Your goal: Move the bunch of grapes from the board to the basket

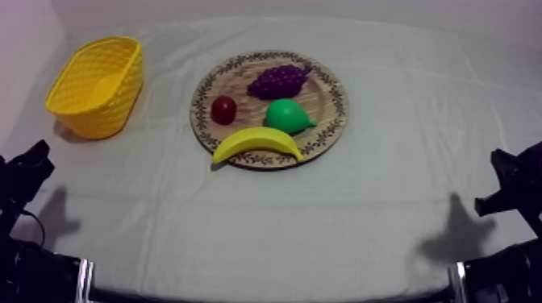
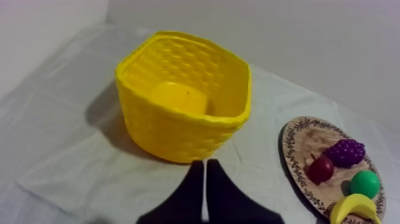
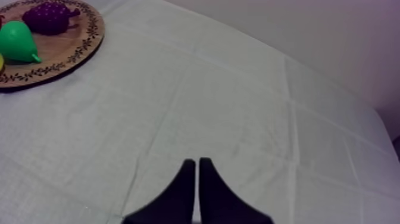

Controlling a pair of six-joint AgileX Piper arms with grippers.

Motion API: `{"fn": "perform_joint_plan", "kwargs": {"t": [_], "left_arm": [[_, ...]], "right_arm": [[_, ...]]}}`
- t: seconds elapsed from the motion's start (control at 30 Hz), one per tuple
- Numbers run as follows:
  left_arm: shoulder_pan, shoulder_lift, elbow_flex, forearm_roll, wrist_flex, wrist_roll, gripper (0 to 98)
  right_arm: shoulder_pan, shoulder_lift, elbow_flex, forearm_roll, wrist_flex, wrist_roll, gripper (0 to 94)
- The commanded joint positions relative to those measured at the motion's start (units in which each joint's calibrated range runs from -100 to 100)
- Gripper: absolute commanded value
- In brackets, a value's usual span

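Observation:
A purple bunch of grapes [image 1: 278,80] lies at the far side of the round wooden board [image 1: 331,121], mid table. The yellow basket [image 1: 98,85] stands empty at the far left. My left gripper [image 1: 32,161] hovers at the left edge, fingers together as a narrow wedge [image 2: 205,167] just short of the basket [image 2: 178,113], with the grapes [image 2: 345,152] off beside it. My right gripper [image 1: 504,165] hovers at the right edge, fingers also together [image 3: 196,164] over bare cloth, far from the grapes [image 3: 50,16].
On the board with the grapes lie a small red fruit [image 1: 223,109], a green pear [image 1: 288,117] and a banana [image 1: 256,143] at the near rim. Bare cloth spreads between the board and both grippers.

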Motion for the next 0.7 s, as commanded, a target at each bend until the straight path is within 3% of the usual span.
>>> {"fn": "perform_joint_plan", "kwargs": {"t": [0.0,0.33,0.53,0.67], "left_arm": [[-0.02,0.03,0.01,-0.02,-0.02,0.01,0.0],[0.02,0.03,0.01,-0.02,-0.02,0.00,0.0],[2.65,-0.18,0.16,-0.06,-0.27,-0.04,0.0],[4.38,-0.21,0.21,-0.07,-0.32,-3.96,0.0]], "right_arm": [[-0.01,0.00,0.00,-0.01,-0.02,0.01,0.3],[-0.01,0.00,0.00,-0.01,-0.02,0.00,0.3],[-0.01,0.00,0.00,-0.01,-0.02,-0.01,0.3],[-0.01,0.00,0.00,-0.01,-0.02,-0.03,0.3]]}}
